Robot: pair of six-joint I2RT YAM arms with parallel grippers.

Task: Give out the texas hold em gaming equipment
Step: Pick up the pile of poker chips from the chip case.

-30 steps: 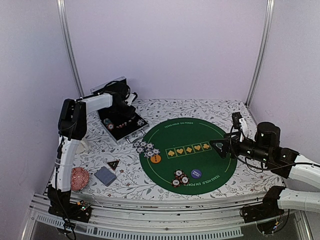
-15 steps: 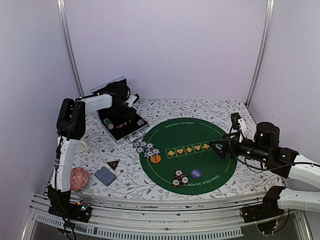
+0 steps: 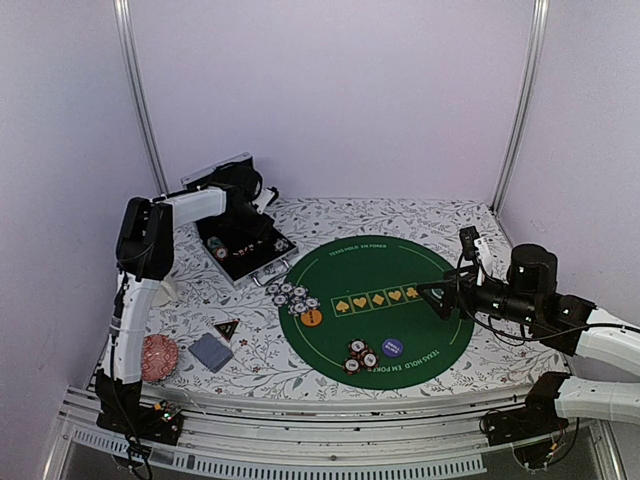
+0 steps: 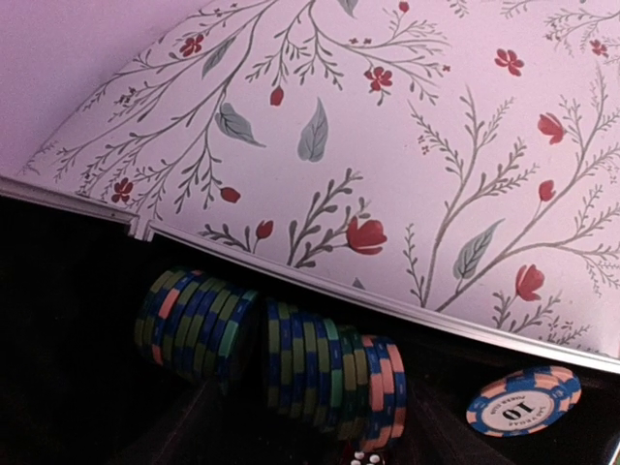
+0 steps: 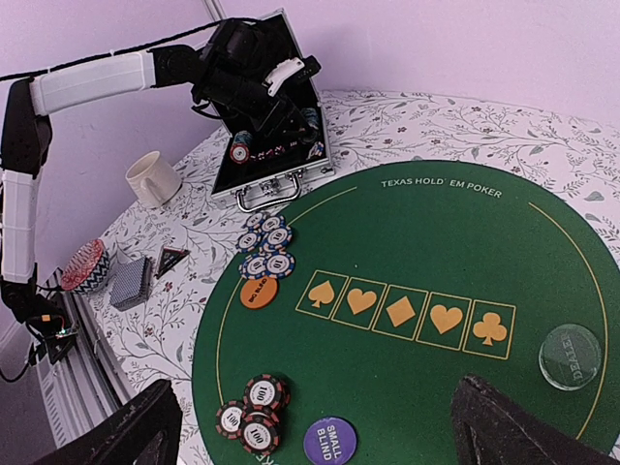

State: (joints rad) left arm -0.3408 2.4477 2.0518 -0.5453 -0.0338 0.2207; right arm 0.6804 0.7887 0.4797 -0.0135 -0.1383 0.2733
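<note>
My left gripper (image 3: pixel 238 228) is down inside the open black chip case (image 3: pixel 262 262). In the left wrist view a row of green, blue and orange chips (image 4: pixel 329 368) lies on edge close in front of it, with a blue 10 chip (image 4: pixel 523 399) to the right; its fingers are lost in the dark. My right gripper (image 5: pixel 320 431) is open and empty above the green mat (image 5: pixel 407 252). On the mat lie blue chips (image 5: pixel 266 250), an orange button (image 5: pixel 259 292), red-black 100 chips (image 5: pixel 252 412), a purple button (image 5: pixel 329 441) and a clear dealer button (image 5: pixel 570 356).
Left of the mat lie a blue-backed card deck (image 3: pixel 211 351), a black triangular marker (image 3: pixel 226 328) and a red patterned round object (image 3: pixel 158 357). A cream mug (image 5: pixel 153 178) stands by the case. Walls close the back and sides.
My right gripper has barely moved over the mat. The left arm stays in the case, barely moved.
</note>
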